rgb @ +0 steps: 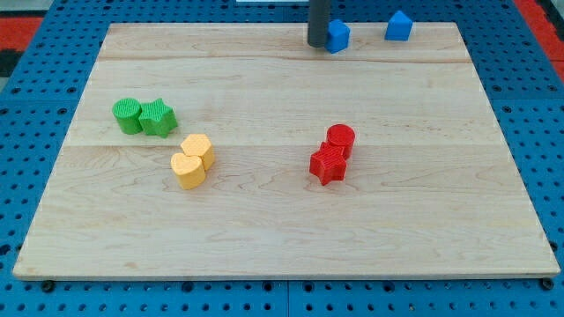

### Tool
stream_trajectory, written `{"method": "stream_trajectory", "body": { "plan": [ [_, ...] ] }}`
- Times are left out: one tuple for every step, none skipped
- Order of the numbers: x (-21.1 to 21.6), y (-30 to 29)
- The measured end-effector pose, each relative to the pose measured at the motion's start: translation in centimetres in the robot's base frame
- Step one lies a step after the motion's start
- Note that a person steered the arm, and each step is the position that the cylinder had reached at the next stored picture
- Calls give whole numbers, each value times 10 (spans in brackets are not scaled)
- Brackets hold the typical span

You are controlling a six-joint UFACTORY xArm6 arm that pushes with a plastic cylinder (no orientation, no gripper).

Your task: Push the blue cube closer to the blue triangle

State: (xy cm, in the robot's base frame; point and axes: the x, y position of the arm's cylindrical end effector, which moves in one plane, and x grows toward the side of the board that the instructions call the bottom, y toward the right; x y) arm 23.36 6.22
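Observation:
The blue cube (338,36) sits near the view's top edge of the wooden board (282,220), a little right of centre. The blue triangle (398,26) stands to its right, near the top right, with a gap between them. My dark rod comes down from the top, and my tip (317,43) rests right against the cube's left side.
A green cylinder (128,115) and a green star (159,117) touch at the left. Two yellow blocks (192,161) sit together left of centre. A red cylinder (340,139) and a red star (328,164) touch right of centre. Blue pegboard surrounds the board.

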Motion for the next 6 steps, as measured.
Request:
{"method": "stream_trajectory", "body": {
  "plan": [
    [-7,10],
    [-13,29],
    [-15,34],
    [-17,18],
    [-30,27],
    [-40,53]
  ]
}}
